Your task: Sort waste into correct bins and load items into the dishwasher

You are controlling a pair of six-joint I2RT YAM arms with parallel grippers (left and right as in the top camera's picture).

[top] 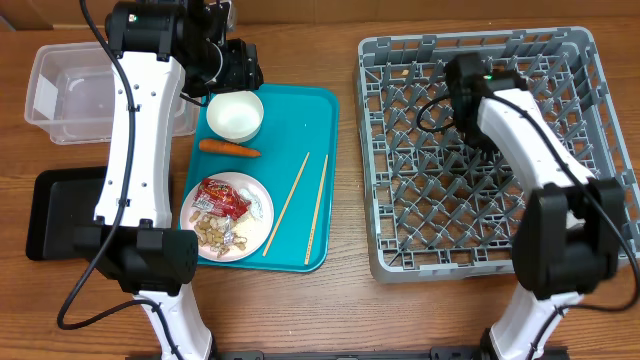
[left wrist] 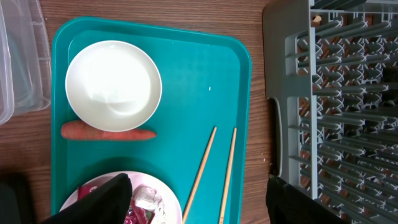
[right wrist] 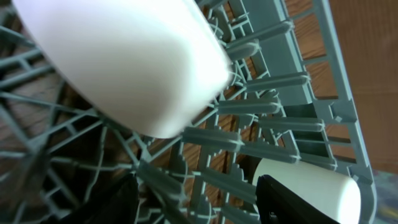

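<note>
Wooden tabletop (top: pixel 340 310) is carrying everything you are seeing overhead. Your left gripper (top: pixel 238 68) is hovering just beside the white bowl (top: pixel 235 115) on the teal tray (top: pixel 315 110), and your right gripper (top: pixel 462 88) is reaching into the grey rack (top: pixel 420 230). Through the left wrist, your jaws are standing apart and empty, with the bowl, carrot (left wrist: pixel 106 132) and chopsticks (left wrist: pixel 217 168) lying ahead of them. Through the right wrist, your jaws are gaping apart, and a second white bowl (right wrist: pixel 130 62) is lying against the pegs just ahead, not between them.
</note>
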